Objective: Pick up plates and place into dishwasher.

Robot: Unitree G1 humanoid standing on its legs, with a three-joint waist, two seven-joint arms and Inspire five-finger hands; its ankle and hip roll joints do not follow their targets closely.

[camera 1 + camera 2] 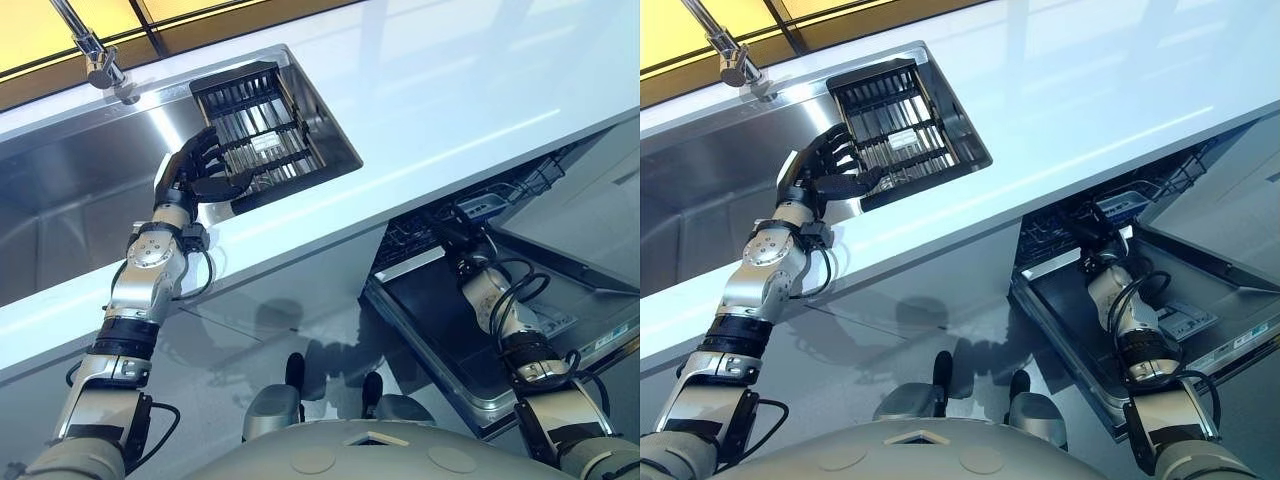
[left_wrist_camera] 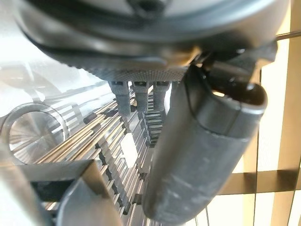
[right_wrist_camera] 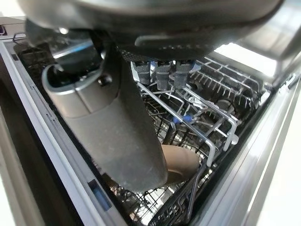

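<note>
Brown plate (image 3: pixel 184 165) sits in dishwasher rack (image 3: pixel 221 123)!
Right hand (image 3: pixel 117 127) loose, left hand (image 1: pixel 198 168) spread, both empty: back out straight.

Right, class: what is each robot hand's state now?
Left robot hand: open, over the dish rack.
Right robot hand: open, inside the dishwasher.

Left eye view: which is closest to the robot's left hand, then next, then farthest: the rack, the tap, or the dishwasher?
1. Rack, right at the left hand.
2. Tap, farther back, to the hand's left.
3. Dishwasher, low down on the robot's right.
</note>
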